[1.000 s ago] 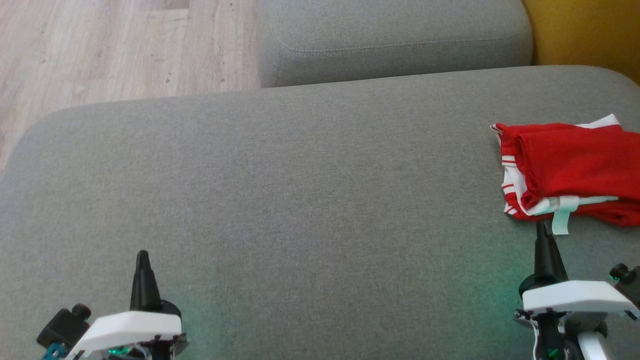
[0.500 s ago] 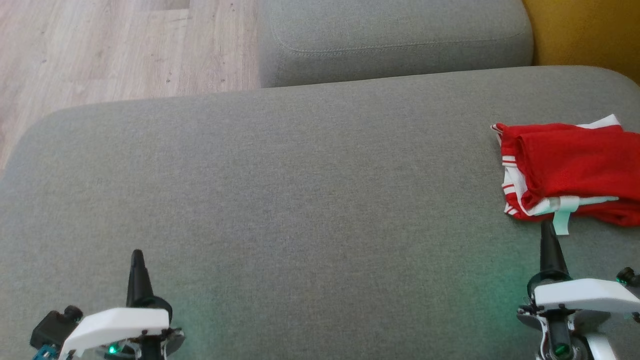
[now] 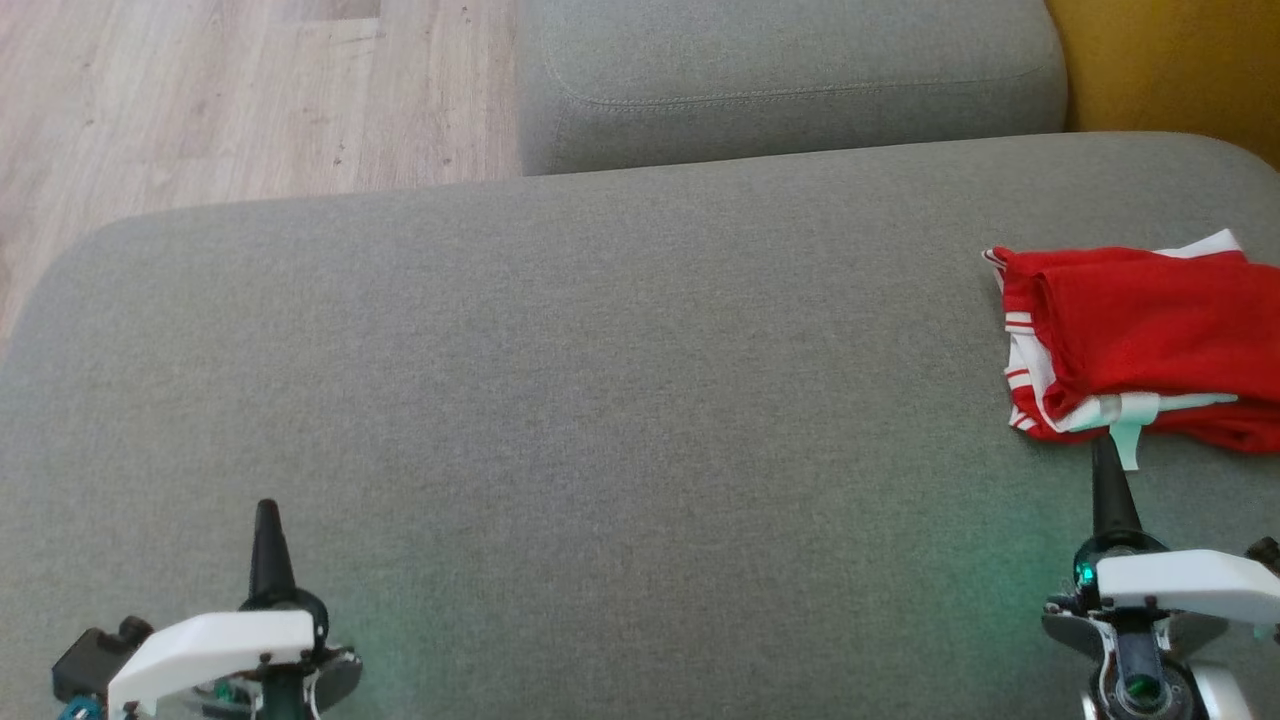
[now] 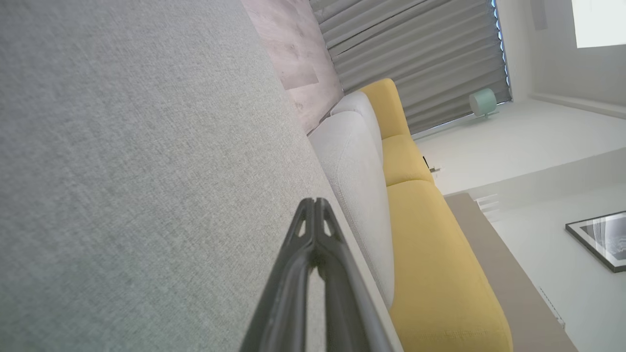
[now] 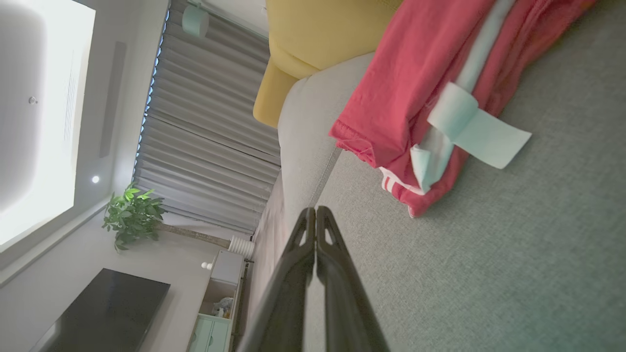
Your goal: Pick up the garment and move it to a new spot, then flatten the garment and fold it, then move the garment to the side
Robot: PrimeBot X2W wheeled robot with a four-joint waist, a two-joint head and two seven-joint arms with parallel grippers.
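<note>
Garment (image 3: 1140,345) folded on couch's (image 3: 600,380) right side, hands closed

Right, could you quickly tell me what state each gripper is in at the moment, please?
Left gripper: shut, empty, over the grey cushion.
Right gripper: shut, empty, tips just short of the garment.

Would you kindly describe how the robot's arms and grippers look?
The left gripper and the right gripper look alike: long, dark fingers tapering to a point, a round black collar, and a white wedge-shaped cover. Green light glows at each base, and a black boxy part sits beside the left cover.
</note>
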